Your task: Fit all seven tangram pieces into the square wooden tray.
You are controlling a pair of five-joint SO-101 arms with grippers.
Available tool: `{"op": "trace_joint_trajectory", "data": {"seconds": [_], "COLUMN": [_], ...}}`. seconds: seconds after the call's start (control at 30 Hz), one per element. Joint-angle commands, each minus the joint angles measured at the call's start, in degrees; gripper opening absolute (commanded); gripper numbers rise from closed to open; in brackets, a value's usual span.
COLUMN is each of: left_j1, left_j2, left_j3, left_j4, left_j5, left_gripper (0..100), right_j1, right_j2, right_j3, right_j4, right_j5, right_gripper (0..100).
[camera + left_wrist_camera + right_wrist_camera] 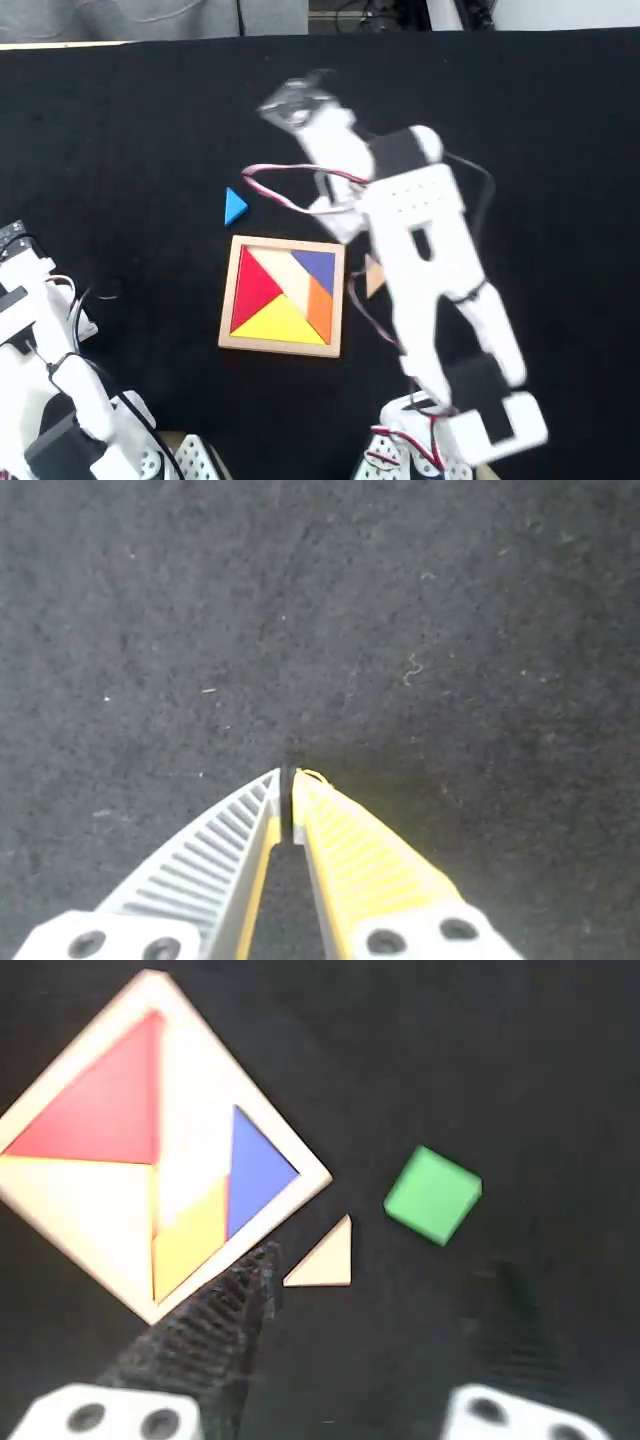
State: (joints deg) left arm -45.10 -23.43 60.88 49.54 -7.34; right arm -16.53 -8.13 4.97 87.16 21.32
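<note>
- The square wooden tray (281,347) is seen lying flat near the middle of the black bench (120,130).
- Four pieces are seated in it: a large red triangle (252,290), a large yellow triangle (280,325), an orange parallelogram (320,305) and a blue triangle (316,266).
- A pale patch (290,275) is left between the red and blue pieces. It is judged to be bare tray floor, though a pale piece cannot be ruled out.
- Three pieces are found outside the tray. A small blue triangle (234,206) lies near its far left corner, apart from the rim.
- A tan triangle (325,1258) lies just beside the tray's right rim, not touching it.
- A green square (432,1194) lies a little beyond the tan triangle, apart from it.
- The task is judged to be somewhat past halfway, with four pieces placed and three to be fitted into the remaining gap.
- The right fingers (215,1335) are held wide apart with nothing between them, raised above the tan triangle and the green square.
- The left fingers (340,840) are pressed together on nothing, over bare bench at the near left, well apart from the tray.
</note>
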Motion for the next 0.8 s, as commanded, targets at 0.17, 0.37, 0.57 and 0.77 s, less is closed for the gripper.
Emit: {"op": "trace_joint_trajectory", "data": {"seconds": [0.17,0.37,0.57,0.77], "left_j1": [3.9,4.0,4.2,4.0], "left_j2": [-2.0,-2.1,-2.1,-2.1], "left_j3": [0.5,0.7,0.7,0.7], "left_j4": [-0.6,-0.6,-0.6,-0.6], "left_j5": [-0.4,-0.4,-0.4,-0.4], "left_gripper": [3,3,3,3], "right_j1": [3.8,12.6,12.8,12.6], "right_j2": [-5.0,-4.9,-4.9,-4.9], "right_j3": [26.0,28.4,34.8,35.1], "right_j4": [-18.5,-19.3,-24.3,-27.1], "right_j5": [-11.4,-15.3,-15.1,-15.4], "right_gripper": [7.4,14.2,16.5,16.6]}}
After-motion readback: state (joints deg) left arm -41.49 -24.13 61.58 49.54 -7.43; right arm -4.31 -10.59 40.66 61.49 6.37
